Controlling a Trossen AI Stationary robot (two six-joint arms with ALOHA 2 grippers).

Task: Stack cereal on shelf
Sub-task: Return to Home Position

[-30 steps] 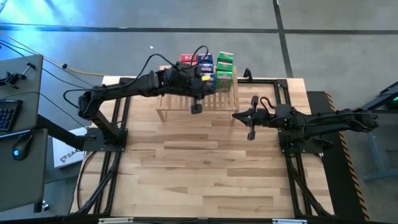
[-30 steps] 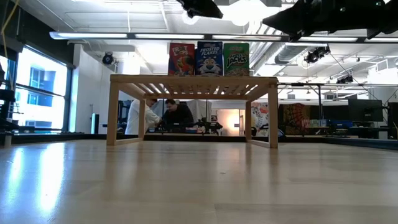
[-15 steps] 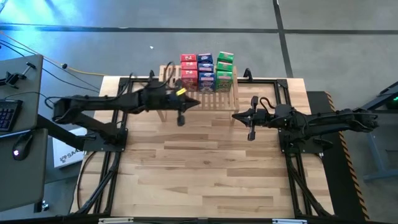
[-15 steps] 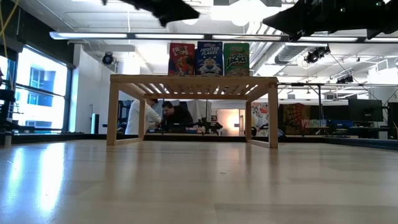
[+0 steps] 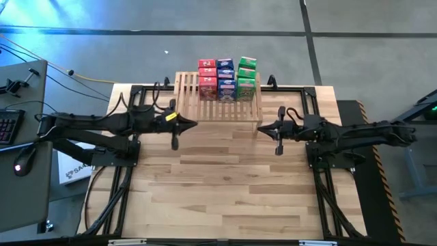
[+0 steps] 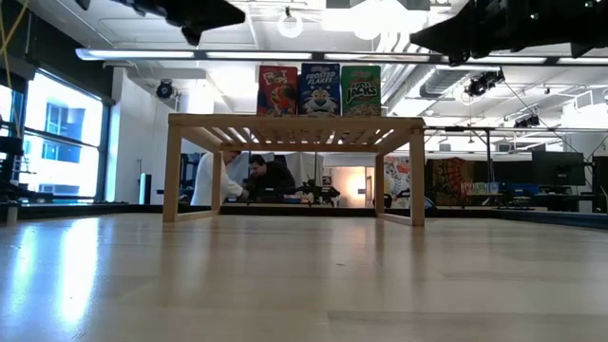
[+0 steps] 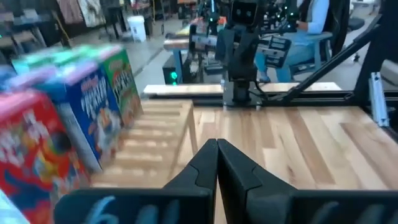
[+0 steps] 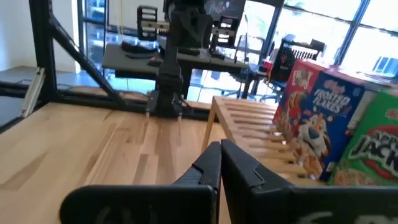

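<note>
Cereal (image 5: pixel 226 76) sat on the shelf (image 5: pixel 218 111) in three touching rows (red, blue, green) toward its far right part. All of it in view was up there. Left gripper (image 7: pixel 217 149) hung just off the shelf's near left corner, jaws pinched together, empty. Right gripper (image 8: pixel 220 149) hung off the near right corner, jaws likewise pinched together on nothing. Stacking looked finished, and the step in hand read as homing. Next move, my guess: fold both arms to rest, keeping clear of the shelf legs and rows.
</note>
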